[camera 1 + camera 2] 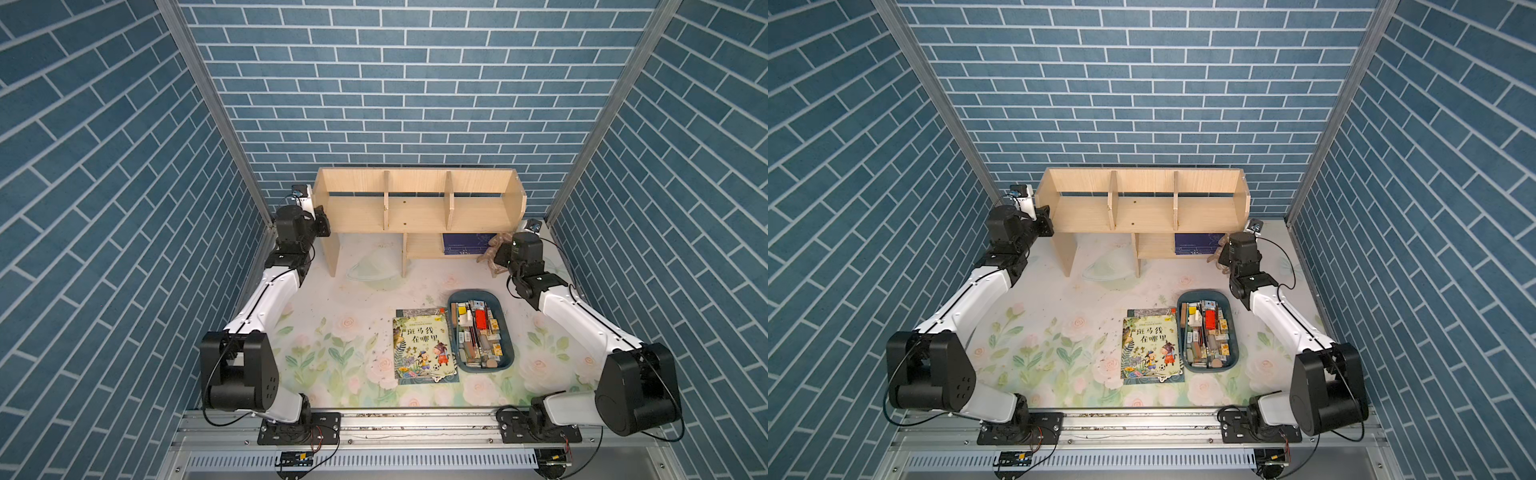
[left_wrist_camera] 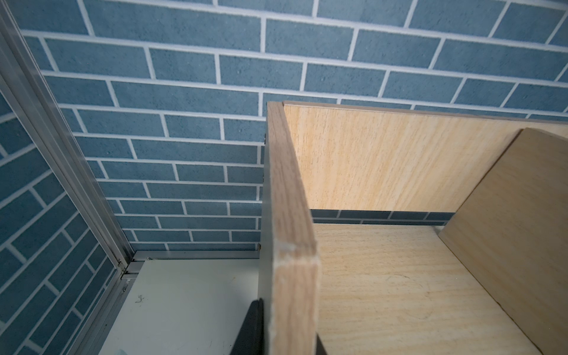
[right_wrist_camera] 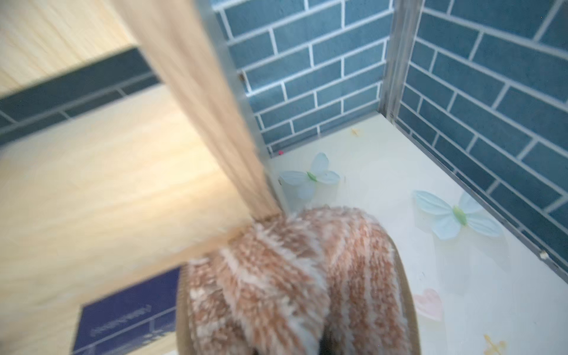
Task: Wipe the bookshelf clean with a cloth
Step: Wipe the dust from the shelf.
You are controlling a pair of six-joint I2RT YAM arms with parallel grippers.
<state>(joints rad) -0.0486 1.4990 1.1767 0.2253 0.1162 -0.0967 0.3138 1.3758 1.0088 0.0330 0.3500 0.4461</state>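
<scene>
Bookshelf (image 1: 417,208) stands at 12 o'clock on the floral table (image 1: 332,299), backed against the brick wall. Left gripper (image 1: 322,222) is at its 9 o'clock end, clamped across the side panel's front edge. Right gripper (image 1: 500,255) is at the shelf's 4 o'clock corner, closed on the bunched striped cloth (image 3: 292,276), which meets the end panel's lower corner. We note a dark blue book (image 1: 461,243) on the lower shelf, just beside the cloth. Picture book (image 1: 424,347) and stationery tray (image 1: 473,293) lie side by side at the table's 6 o'clock, well apart from both grippers. Specks litter the table.

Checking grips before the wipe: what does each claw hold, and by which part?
Right claw: the cloth, bunched up, exact grip spot hidden. Left claw: the bookshelf, by its end panel's front edge.
</scene>
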